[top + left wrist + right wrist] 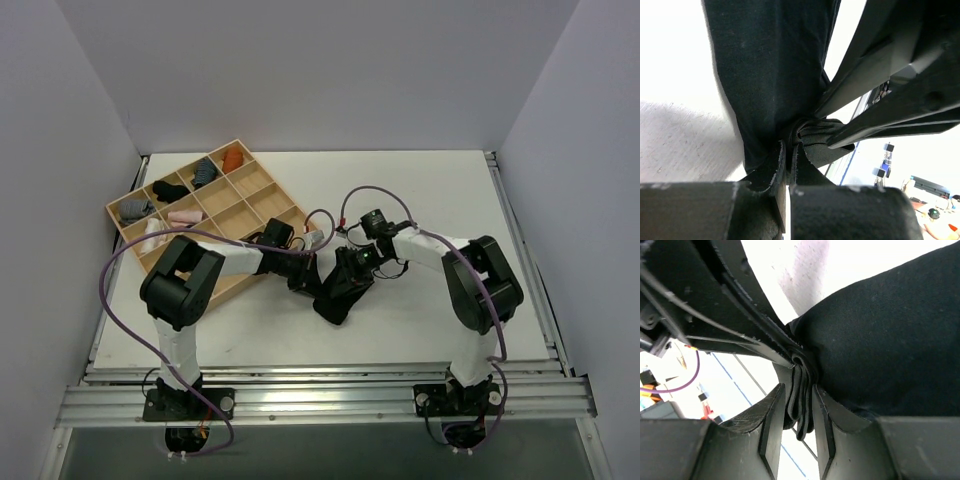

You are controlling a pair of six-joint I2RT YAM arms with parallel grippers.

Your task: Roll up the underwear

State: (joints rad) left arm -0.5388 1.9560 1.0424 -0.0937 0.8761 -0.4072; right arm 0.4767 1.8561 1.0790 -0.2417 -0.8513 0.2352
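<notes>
1. white table (430,200) between plain grey walls, seen from above; a wooden tray (262,178) with square compartments lies toward ten o'clock on it.
2. the underwear (336,292) is near the middle of the table, just toward six o'clock of centre, between the two arms; it is well apart from the tray's far compartments and close to the tray's four o'clock corner.
3. it is plain black, soft, matte knit cloth; in the overhead view it forms a long dark shape, gathered at its twelve o'clock end where the grippers meet, its lower end pointing toward seven o'clock.
4. in the wrist views the cloth spreads smooth and wide away from the fingers, then bunches into several stacked folds at the pinch point.
5. the left gripper (788,152) reaches in from nine o'clock; its jaws are clenched tight on a thin fold of the underwear.
6. the right gripper (799,390) comes in from two o'clock; its jaws stand a little apart with a thick bundle of folds between them; whether they press the cloth i cannot tell.
7. the two grippers' fingertips sit just beside each other on the same gathered end.
8. in the tray lie small rolled bundles: grey (133,208), black (170,188), orange (232,158), pink (183,215).
9. purple cables (108,290) loop along both arms.
</notes>
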